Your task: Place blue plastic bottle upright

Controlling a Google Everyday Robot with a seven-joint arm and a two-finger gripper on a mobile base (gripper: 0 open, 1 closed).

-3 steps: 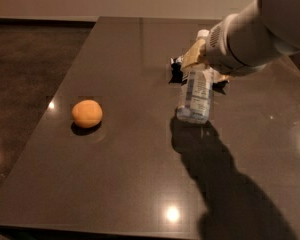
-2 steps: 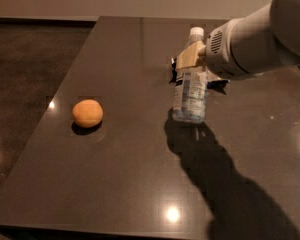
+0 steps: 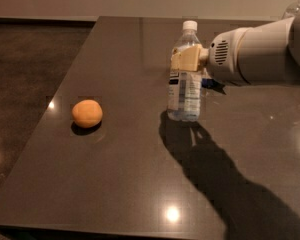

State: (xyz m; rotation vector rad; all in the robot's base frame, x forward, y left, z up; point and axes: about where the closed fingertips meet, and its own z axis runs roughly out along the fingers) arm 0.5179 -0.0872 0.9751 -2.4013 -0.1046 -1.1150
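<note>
The blue plastic bottle (image 3: 185,95) is clear, with a white cap and a pale blue-and-white label. It is held somewhat tilted over the middle of the dark table (image 3: 130,184), its base off the tabletop. My gripper (image 3: 186,59) reaches in from the right with tan fingers (image 3: 189,60) and is shut on the bottle's shoulder, just below the cap. The white arm (image 3: 255,54) fills the right side.
An orange (image 3: 87,113) lies on the table to the left of the bottle, well apart from it. A dark blue scrap (image 3: 208,83) shows behind the bottle under the arm. Another clear bottle (image 3: 297,5) peeks in at the top right. The table's left and front edges drop to the floor.
The bottle has gone from tilted, cap leaning back, to less tilted. The gripper has kept hold of it and turned with it.
</note>
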